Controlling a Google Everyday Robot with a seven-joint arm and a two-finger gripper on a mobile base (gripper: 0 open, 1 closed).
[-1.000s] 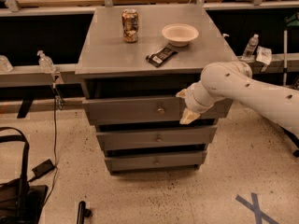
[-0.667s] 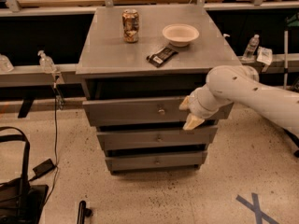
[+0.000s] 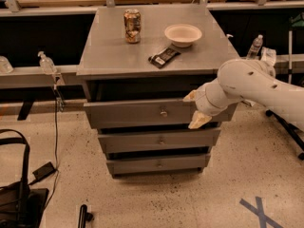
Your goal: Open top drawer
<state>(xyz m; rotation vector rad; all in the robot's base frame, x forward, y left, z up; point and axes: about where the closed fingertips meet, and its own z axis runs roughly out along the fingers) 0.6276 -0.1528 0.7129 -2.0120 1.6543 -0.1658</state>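
Observation:
The top drawer (image 3: pixel 133 114) is the widest grey front of the three in the grey metal cabinet. It has a small round knob (image 3: pixel 163 112) at its centre and stands slightly out, with a dark gap above it. My gripper (image 3: pixel 189 112), on a white arm coming from the right, is right in front of the drawer face, just right of the knob. Its two beige fingers (image 3: pixel 199 120) are spread one above the other and hold nothing.
On the cabinet top (image 3: pixel 109 51) stand a can (image 3: pixel 132 26), a white bowl (image 3: pixel 183 34) and a dark snack bar (image 3: pixel 164 57). Two narrower drawers (image 3: pixel 159 140) sit below. A black bag (image 3: pixel 16 194) and cable lie on the floor at left; blue tape (image 3: pixel 259 210) at right.
My gripper has shifted a little to the right along the top drawer front, away from the knob. The drawer looks about as far out as before.

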